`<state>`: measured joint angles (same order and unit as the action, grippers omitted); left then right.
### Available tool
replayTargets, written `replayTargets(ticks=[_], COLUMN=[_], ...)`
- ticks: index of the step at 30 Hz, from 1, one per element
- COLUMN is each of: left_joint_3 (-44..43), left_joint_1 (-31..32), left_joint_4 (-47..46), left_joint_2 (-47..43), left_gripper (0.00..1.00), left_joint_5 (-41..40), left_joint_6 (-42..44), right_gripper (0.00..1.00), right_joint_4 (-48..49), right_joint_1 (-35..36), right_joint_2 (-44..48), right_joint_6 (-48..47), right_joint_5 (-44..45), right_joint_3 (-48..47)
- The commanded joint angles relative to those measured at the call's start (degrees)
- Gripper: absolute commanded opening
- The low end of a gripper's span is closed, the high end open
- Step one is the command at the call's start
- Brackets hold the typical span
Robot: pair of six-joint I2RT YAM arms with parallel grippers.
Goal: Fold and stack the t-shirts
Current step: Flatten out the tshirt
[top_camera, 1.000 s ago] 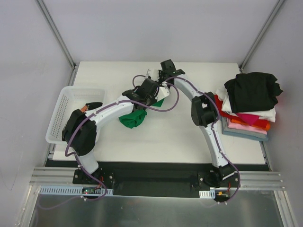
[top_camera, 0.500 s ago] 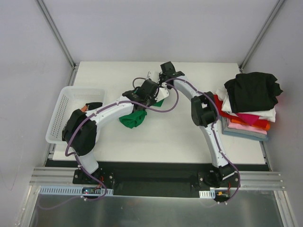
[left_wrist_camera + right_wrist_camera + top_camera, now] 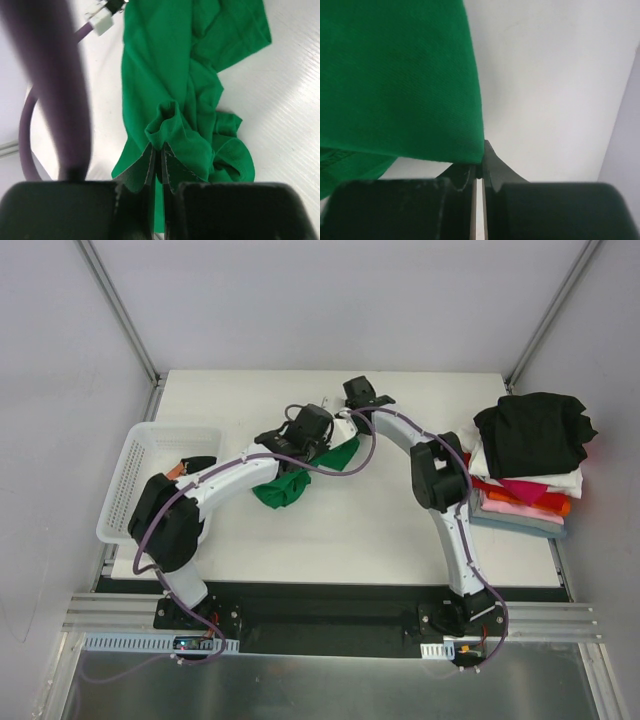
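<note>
**Both claws pinch the green t-shirt beside the basket, set to spread it.**

The green t-shirt point(image 3: 285, 488) lies crumpled on the table point(image 3: 380, 530), just to the right of the white mesh basket point(image 3: 140, 455). The left gripper point(image 3: 156, 157) is clamped tight on a bunched ridge of the cloth. The right gripper point(image 3: 479, 172) is clamped on a flat edge of the same shirt, on the side farther from the basket. Two grips set apart like this probably serve to pull the cloth open and flat for folding. The stack of t-shirts point(image 3: 530, 465) sits well apart from the basket, at the table's right edge, keeping the middle free for that work.
</note>
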<state>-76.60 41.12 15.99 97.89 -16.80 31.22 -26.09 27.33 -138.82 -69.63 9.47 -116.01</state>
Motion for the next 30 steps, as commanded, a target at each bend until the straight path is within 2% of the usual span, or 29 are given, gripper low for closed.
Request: replayTargets(ticks=[1, 13, 18, 30], left_joint_3=[-1.7, -8.9, -11.1, -18.7], left_joint_1=[-2.6, -17.8, -19.6, -20.7], left_joint_4=[-3.1, -4.6, -4.8, -5.4], left_joint_2=[-3.6, -8.1, -7.6, -4.2], left_gripper=[0.00, 0.00, 0.00, 0.00], left_joint_5=[-6.2, -8.3, -7.5, -9.5], left_joint_6=[0.9, 2.6, 3.8, 5.3], right_gripper=[0.01, 0.01, 0.01, 0.01], right_joint_4=[-0.2, 1.3, -1.8, -3.4], right_joint_1=[0.6, -0.5, -0.9, -1.4], right_joint_2=[9.0, 30.6, 38.4, 47.1], right_joint_6=[1.0, 5.8, 7.0, 7.4], right_joint_5=[10.6, 27.8, 31.9, 36.5], right_joint_3=[2.2, 17.4, 16.8, 14.9])
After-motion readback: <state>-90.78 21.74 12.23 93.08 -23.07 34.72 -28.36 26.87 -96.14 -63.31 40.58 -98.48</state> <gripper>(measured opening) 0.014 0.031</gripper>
